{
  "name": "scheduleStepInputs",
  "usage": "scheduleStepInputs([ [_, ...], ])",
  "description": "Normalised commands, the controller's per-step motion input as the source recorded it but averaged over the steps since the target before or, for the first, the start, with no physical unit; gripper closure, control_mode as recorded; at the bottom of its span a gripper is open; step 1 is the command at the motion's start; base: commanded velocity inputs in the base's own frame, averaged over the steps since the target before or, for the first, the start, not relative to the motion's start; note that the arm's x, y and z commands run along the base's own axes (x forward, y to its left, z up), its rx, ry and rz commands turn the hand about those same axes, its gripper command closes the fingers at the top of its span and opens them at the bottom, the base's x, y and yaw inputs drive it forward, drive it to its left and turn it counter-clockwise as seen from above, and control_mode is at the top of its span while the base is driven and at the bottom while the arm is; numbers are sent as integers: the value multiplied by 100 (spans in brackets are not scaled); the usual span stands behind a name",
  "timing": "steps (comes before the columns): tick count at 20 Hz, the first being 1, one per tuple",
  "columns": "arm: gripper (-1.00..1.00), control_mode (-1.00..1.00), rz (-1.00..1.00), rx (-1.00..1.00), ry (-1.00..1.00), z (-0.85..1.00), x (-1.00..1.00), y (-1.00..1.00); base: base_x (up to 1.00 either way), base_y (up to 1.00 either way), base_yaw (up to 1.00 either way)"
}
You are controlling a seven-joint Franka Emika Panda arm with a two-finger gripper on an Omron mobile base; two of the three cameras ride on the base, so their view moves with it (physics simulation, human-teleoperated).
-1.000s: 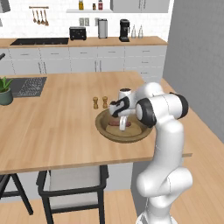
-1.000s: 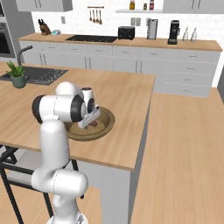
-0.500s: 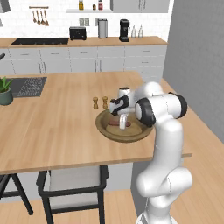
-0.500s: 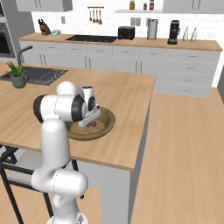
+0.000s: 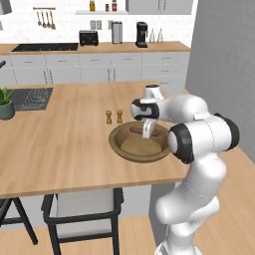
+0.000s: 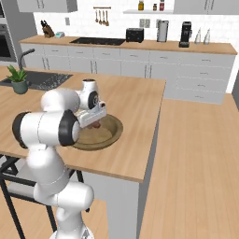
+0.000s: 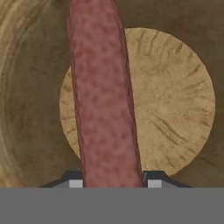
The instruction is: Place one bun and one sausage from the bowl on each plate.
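Note:
The wooden bowl (image 5: 115,143) (image 6: 115,132) sits on the island counter near its front edge. A reddish sausage (image 5: 135,130) (image 7: 103,96) is held up off the bowl's floor. My gripper (image 5: 147,133) (image 6: 94,122) (image 7: 112,183) reaches down into the bowl and is shut on the sausage, one fingertip against each side of it. Under the sausage the hand view shows the bowl's pale round floor (image 7: 175,100). A tan rounded patch (image 5: 142,146) fills the bowl's near half; I cannot tell whether it is a bun. The plates are out of view.
Two small shakers (image 5: 113,116) stand just behind the bowl to its left. A potted plant (image 5: 6,104) (image 6: 18,79) and a sink are at the counter's far left. A dark chair (image 5: 82,214) is tucked under the front edge. A grey wall (image 5: 224,64) rises to the right.
The fingers have closed in on the sausage. The arm has moved, but the bowl has hardly moved.

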Motion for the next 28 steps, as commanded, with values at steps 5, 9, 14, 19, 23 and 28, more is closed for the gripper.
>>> scheduleStepInputs([
  [5,100,-100,-34,7,-10,28,-100,-14,0,0,0],
  [9,100,-100,-38,9,-4,24,-100,-9,0,0,0],
  [14,100,-100,-32,1,1,85,-91,-43,0,0,0],
  [19,100,-100,-18,-1,2,50,-67,-19,0,0,0],
  [23,100,-100,0,0,0,0,0,0,0,0,0],
  [28,100,-100,0,0,0,0,-4,0,0,0,0],
])
